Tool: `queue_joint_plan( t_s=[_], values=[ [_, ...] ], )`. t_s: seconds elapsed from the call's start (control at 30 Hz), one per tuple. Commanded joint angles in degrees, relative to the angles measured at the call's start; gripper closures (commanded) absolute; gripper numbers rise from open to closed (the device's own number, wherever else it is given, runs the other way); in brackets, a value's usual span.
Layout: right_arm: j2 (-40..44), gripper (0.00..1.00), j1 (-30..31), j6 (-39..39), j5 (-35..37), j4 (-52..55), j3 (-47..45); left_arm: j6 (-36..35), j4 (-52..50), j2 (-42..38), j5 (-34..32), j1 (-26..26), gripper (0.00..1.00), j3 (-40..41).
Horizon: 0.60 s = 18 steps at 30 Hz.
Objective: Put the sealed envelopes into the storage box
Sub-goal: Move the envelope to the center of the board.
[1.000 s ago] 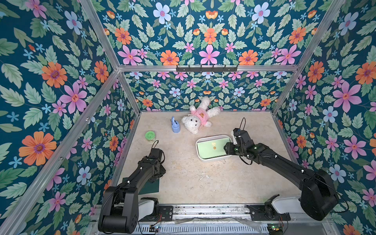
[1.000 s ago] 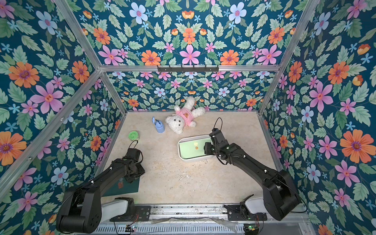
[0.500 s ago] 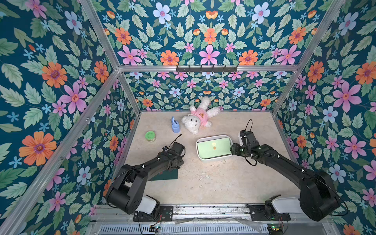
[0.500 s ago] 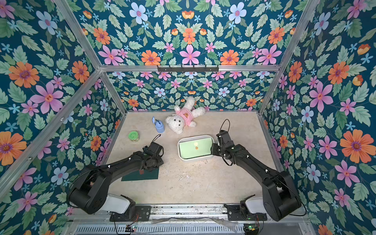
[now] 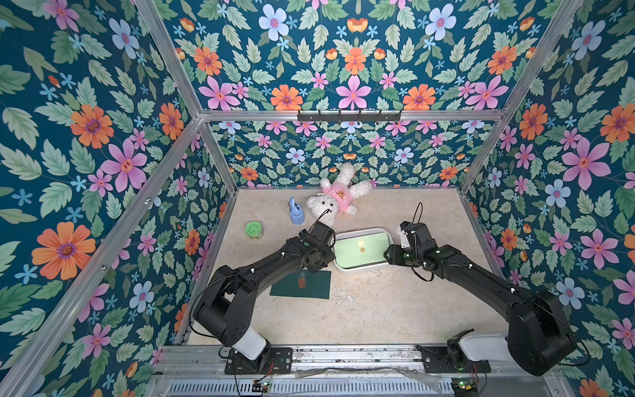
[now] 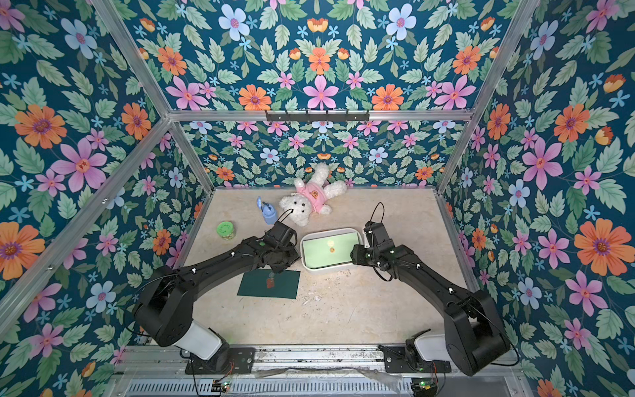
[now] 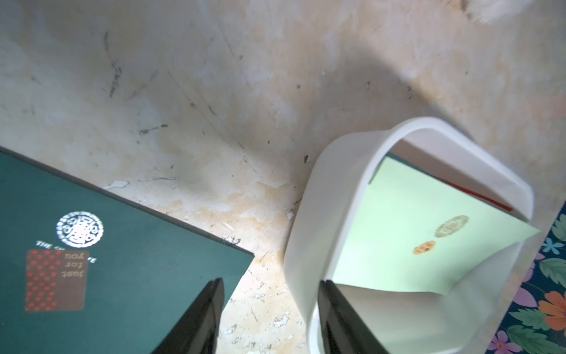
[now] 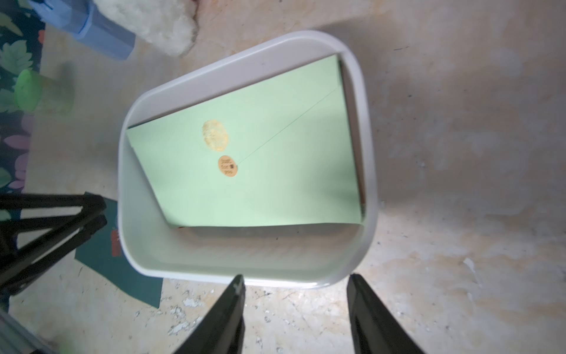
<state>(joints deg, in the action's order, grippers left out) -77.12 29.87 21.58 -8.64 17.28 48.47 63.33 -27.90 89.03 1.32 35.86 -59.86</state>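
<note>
**Light green envelope in the tub, dark green one on the table**

The white storage box (image 5: 361, 269) holds a light green envelope (image 8: 254, 159) on top, a red edge showing beneath it. A dark green envelope (image 6: 271, 283) lies flat on the table (image 5: 378, 309), just beside the box. The left gripper (image 7: 269, 318) and right gripper (image 8: 295, 315) flank the box, both with jaws parted and grasping nothing

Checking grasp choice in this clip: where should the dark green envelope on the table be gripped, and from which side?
Probably the dark green envelope is best pinched at its bare corner nearest the storage box, from above: it lies flat, and the open left gripper hovers there already.
</note>
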Motion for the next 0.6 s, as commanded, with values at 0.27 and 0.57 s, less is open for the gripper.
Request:
queue_joint_plan(
  t_s=[0.27, 0.57],
  values=[
    [-0.3, 0.51, 11.8, 12.3, -5.1, -11.8, -1.3, -28.3, -11.2, -1.4, 4.3, -13.1, 0.43, -0.2],
    [-7.9, 0.6, 15.9, 12.1, -8.9, -12.8, 4.1, -35.2, -13.5, -3.9, 1.1, -18.4, 0.44, 0.3]
  ],
)
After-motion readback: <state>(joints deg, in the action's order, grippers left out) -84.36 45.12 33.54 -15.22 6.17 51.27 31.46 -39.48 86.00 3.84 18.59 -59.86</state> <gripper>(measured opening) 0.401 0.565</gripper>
